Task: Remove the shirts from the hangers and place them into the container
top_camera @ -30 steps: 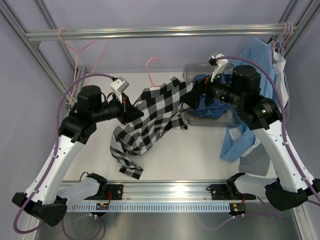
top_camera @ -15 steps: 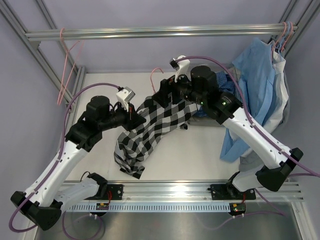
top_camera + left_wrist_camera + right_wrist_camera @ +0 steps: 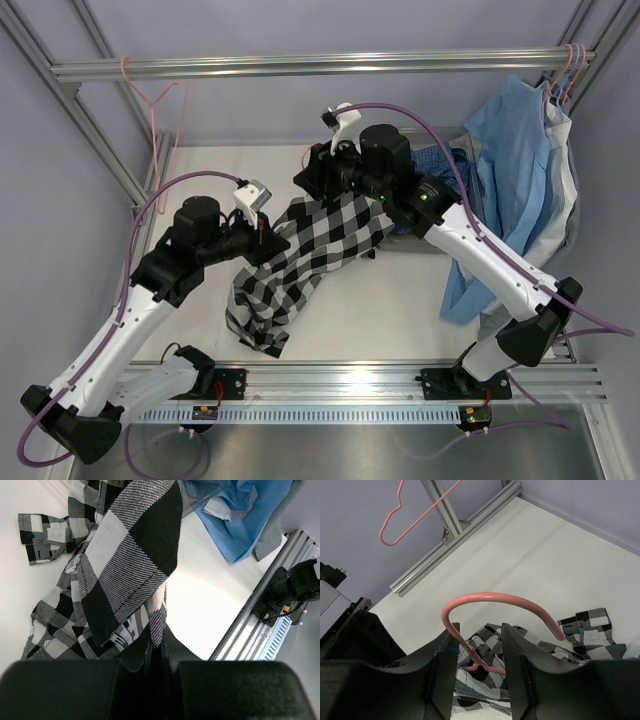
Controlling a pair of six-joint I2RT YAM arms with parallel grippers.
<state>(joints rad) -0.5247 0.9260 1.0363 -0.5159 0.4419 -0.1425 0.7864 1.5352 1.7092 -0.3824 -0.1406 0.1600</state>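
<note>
The black-and-white check shirt [image 3: 310,250] hangs in a slant over the table, its lower end bunched near the front. My left gripper [image 3: 268,238] is shut on its edge; in the left wrist view the cloth [image 3: 135,555] runs straight into the closed gripper [image 3: 159,642]. The shirt's pink hanger [image 3: 490,597] pokes out of the collar. My right gripper [image 3: 480,630] is open, one finger on each side of the hanger's neck, and the wire touches the left finger. The dark blue shirt [image 3: 445,165] lies in the container [image 3: 405,238], behind my right arm.
A bare pink hanger [image 3: 150,100] hangs on the top rail at the left. Light blue and white garments [image 3: 520,130] hang at the right on more hangers [image 3: 570,60]. The metal rail [image 3: 330,380] runs along the front edge.
My right arm swung left from the container to the hanger's hook, and its jaws narrowed around the neck. My left gripper sank a little, still holding the check shirt.
</note>
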